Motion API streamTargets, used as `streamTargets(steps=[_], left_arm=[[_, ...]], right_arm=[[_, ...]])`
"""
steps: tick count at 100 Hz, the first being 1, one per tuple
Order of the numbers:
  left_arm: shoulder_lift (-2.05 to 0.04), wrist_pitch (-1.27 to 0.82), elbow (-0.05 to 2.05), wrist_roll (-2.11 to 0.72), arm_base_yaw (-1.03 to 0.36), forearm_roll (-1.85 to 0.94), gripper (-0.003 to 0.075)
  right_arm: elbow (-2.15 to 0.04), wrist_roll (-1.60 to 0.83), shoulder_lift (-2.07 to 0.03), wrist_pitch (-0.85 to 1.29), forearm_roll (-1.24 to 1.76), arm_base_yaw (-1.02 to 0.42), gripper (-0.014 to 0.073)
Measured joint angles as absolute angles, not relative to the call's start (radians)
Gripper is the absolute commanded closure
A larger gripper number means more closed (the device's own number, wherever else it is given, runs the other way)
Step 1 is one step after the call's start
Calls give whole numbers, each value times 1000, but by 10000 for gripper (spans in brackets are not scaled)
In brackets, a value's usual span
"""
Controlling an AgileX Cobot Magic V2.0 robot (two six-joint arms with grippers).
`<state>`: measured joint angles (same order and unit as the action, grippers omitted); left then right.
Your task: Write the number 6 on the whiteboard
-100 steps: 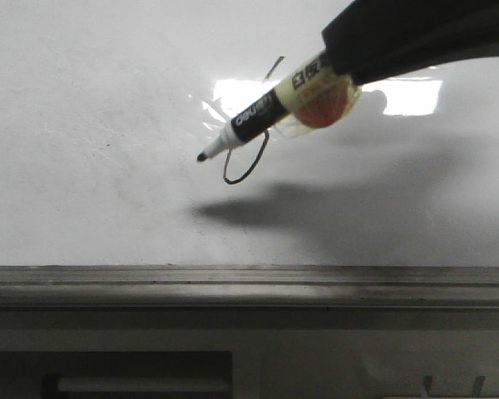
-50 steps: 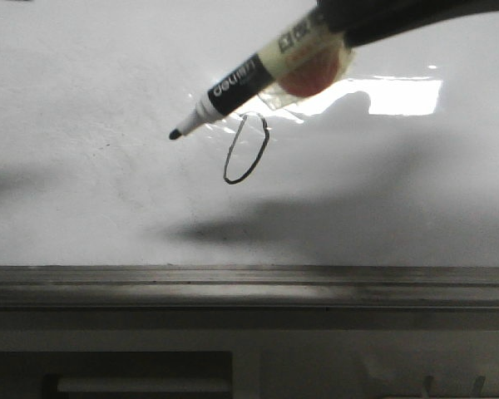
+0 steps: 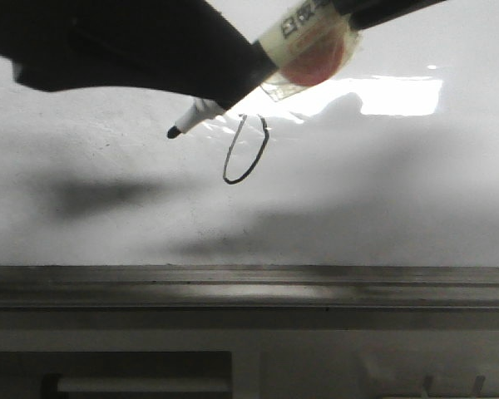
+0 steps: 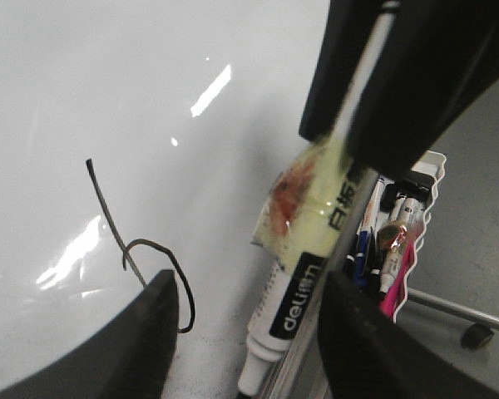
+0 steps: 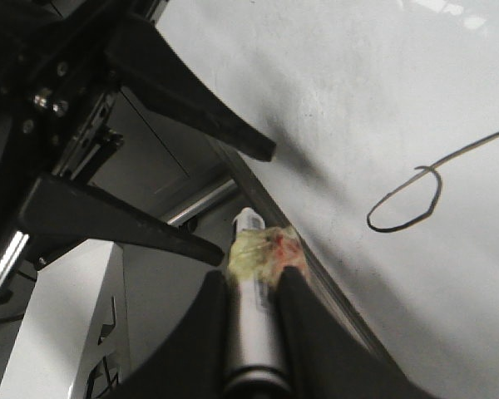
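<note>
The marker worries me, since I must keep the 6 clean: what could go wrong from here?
The uncapped marker, held in the right gripper, hangs tip-down near the number 6; a dip could streak the whiteboard. The left gripper, jaws open, is closing in on it; a bump could smear the loop.

Right claw [image 5: 251,287] clamps marker [image 5: 251,316]; left claw [image 5: 233,199] spread, upper left; number 6 [image 5: 416,195] on whiteboard [image 5: 382,83], right.
</note>
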<state>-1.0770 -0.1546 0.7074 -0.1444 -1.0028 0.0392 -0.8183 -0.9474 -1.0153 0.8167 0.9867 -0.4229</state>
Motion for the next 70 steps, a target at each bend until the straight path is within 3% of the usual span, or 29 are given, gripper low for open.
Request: streamTargets(steps=[14,39,70], left_arm=[[-1086,-153,708,-144,-1003,44,385],[-1086,-139,708,-144,-1003,58,514],[-1110,-135,708,-145,-1003,59,520]], right_arm=[[-818,-947,-1015,817,985,-423,638],[-819,-947,-1015,811,985,-423,638],[-820,-947,-1023,805,987,-422,638]])
